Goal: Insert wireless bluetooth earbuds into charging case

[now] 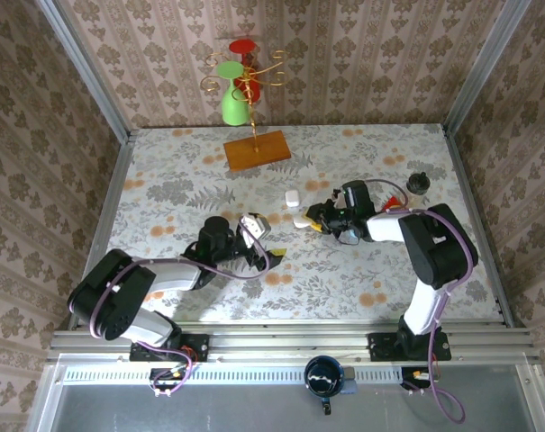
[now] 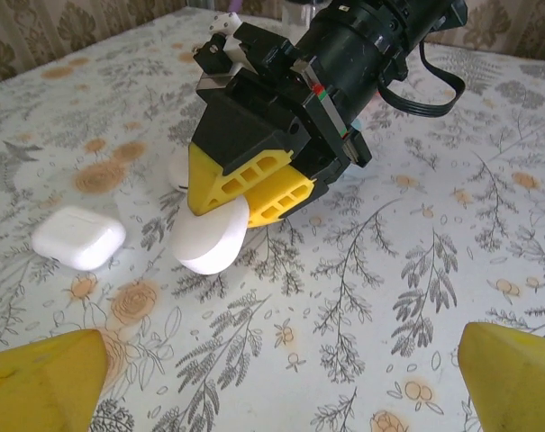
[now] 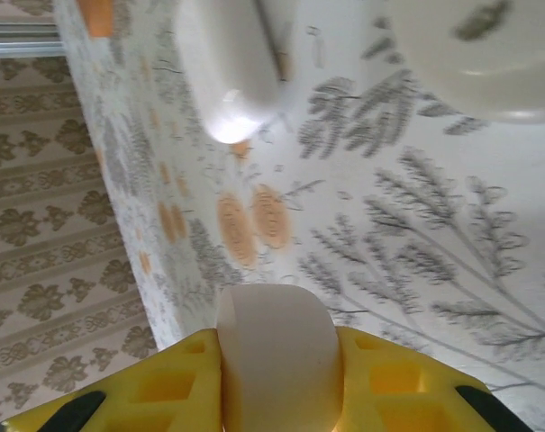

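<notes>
While the right gripper is reaching across the middle of the table, its jaws are pressing together on a charging case, a smooth white pebble-shaped shell with rounded edges and a soft sheen. The gripper's fingers are chunky yellow plastic wedges with open ribbed cut-outs, mounted on a matte black body. They are squeezing the case from both sides, and its lower end is resting on or just above the tabletop; which one cannot be told. The tabletop is showing a flat, pale printed surface of grey fern leaves and orange blossoms.

A second case, glossy white, closed and shaped like a rounded bar of soap, is lying flat near the held one, on its far side, apart from it. A third white rounded object is sitting just behind the yellow fingers, partly hidden.

The left gripper is hovering on the near left of the held case, its yellow jaws standing wide apart and holding nothing.
</notes>
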`<move>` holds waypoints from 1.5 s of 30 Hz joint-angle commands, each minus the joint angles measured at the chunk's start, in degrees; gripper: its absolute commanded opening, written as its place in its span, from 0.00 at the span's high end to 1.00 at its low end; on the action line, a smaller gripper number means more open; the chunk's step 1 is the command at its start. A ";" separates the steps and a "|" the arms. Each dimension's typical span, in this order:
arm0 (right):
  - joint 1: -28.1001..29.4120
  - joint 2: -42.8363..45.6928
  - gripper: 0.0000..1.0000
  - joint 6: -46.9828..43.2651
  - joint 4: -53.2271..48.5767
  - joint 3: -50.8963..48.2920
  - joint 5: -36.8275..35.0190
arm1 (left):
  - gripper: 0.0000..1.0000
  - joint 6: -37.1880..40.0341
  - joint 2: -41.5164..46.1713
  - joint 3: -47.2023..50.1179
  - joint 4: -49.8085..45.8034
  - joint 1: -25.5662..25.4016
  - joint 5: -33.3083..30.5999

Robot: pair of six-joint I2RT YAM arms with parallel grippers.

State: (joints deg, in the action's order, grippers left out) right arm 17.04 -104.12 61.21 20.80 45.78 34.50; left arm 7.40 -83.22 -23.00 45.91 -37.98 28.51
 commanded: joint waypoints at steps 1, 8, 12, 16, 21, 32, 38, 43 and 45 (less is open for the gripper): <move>0.23 -1.77 0.74 -2.64 0.97 -0.78 -1.95 | 0.00 2.20 -0.68 -0.39 -0.80 -0.45 -0.74; 0.44 -1.33 0.53 -6.11 -2.54 -0.50 -4.76 | 0.00 1.83 -0.31 -0.20 -1.34 -0.42 -0.56; 0.43 4.18 0.33 -10.12 -8.78 0.09 -8.84 | 0.00 1.96 1.05 0.12 -1.56 -0.33 -0.91; 0.39 11.53 0.18 -16.51 -18.21 2.34 -14.21 | 0.00 1.43 4.12 0.13 -3.29 0.57 -1.07; 0.34 22.51 0.08 -27.48 -27.21 4.17 -27.11 | 0.00 0.90 10.88 0.26 -7.75 3.73 -2.42; -2.27 39.50 0.00 -58.19 -13.20 -9.58 -58.89 | 0.00 5.10 26.02 1.28 -16.69 11.42 -28.57; -8.87 37.40 0.00 -62.19 2.24 -19.59 -55.18 | 0.00 5.52 24.43 3.38 -14.86 20.83 -35.02; -12.79 31.34 0.00 -57.60 14.17 -23.26 -47.99 | 0.00 2.96 17.37 4.12 -7.83 26.68 -33.94; -13.60 28.47 0.00 -56.71 17.39 -23.32 -47.79 | 0.00 1.34 14.84 4.16 -5.26 29.03 -32.78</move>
State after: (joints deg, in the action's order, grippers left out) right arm 4.14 -73.01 3.27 27.16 23.09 -15.66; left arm 11.07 -66.32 -19.51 34.81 -11.44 -3.95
